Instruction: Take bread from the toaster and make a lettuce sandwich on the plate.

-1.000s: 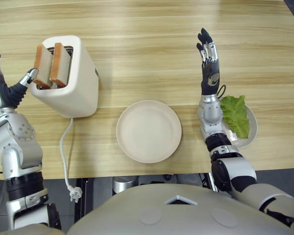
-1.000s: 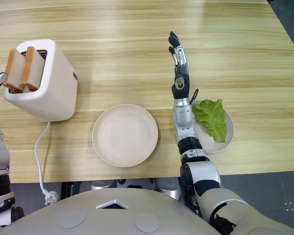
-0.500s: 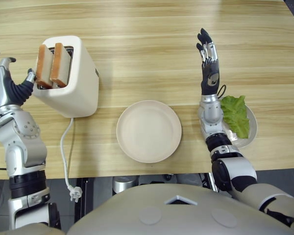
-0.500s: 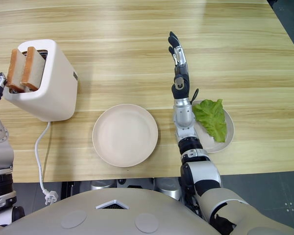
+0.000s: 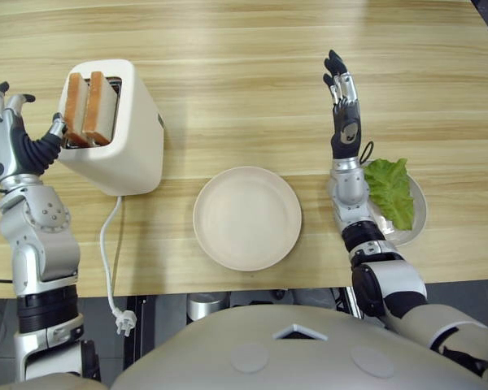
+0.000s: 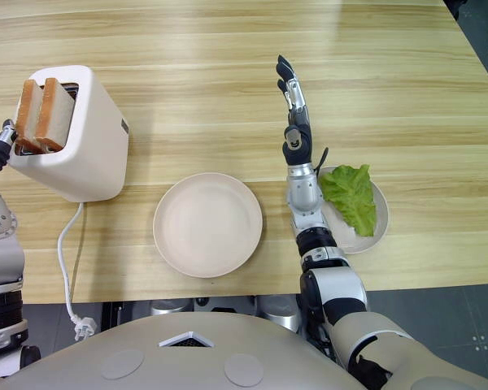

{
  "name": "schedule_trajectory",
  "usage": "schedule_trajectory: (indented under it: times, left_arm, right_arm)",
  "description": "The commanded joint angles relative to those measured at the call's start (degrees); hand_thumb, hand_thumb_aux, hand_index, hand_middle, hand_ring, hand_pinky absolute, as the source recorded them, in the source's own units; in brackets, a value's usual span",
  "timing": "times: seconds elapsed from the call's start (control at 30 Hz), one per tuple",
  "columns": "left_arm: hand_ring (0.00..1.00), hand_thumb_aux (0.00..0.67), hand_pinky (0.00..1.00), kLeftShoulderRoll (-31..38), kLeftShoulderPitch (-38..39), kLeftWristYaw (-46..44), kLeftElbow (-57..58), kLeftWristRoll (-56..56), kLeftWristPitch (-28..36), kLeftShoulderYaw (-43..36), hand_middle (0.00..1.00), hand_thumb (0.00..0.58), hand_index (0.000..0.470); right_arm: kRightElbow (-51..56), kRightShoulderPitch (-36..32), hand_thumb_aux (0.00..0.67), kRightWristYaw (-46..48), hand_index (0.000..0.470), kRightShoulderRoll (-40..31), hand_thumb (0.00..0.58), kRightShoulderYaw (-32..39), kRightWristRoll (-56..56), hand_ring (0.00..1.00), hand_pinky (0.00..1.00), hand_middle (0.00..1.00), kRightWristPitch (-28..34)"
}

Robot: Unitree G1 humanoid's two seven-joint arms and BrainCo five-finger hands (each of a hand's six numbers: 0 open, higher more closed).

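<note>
- Bread: 2 slices, upright in toaster slots.
- Left hand: fingers spread, empty, one fingertip at the toaster's rim (beside the outer slice).
- Right hand: flat, empty, near lettuce.
- Risk: a shallow pinch could drop a slice or shove the toaster.

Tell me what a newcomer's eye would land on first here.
The white toaster at the left of the table, two bread slices standing in its slots, the left hand open beside them. Next, the right hand, flat and open, beside the lettuce on its dish, right of the cream plate.

Wooden table with toaster, plate, lettuce dish.
</note>
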Motion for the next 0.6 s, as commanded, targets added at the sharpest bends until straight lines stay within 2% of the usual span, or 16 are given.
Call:
schedule_trajectory:
  times: [0.03,0.07,0.27,0.6]
  left_arm:
    - [0.0,0.257,0.0,-0.6,0.14,-0.79,-0.75,-0.99,0.38,-0.48,0.0,0.36,0.177]
    - [0.0,0.236,0.0,-0.5,0.02,-0.89,-0.43,-0.91,0.4,-0.9,0.0,0.337,0.162]
    - [0.0,0.192,0.0,-1.33,0.37,-1.16,-1.07,-1.94,0.08,-1.43,0.0,0.285,0.132]
    - [0.0,0.218,0.0,-0.75,0.12,-1.05,1.26,-2.61,-0.14,-1.67,0.0,0.316,0.15]
  right_arm:
    - [0.32,-0.32,0.0,-0.38,0.0,-0.1,0.0,-0.09,-0.41,0.0,0.0,0.0,0.03]
    - [0.28,-0.3,0.0,-0.44,0.0,-0.1,0.0,-0.07,-0.49,0.0,0.0,0.0,0.0]
    - [0.25,-0.33,0.0,-0.49,0.0,-0.04,0.0,0.26,-0.62,0.0,0.0,0.0,0.0]
    - [0.01,-0.16,0.0,-0.87,0.0,-0.06,0.0,0.34,-1.18,0.0,0.0,0.0,-0.07]
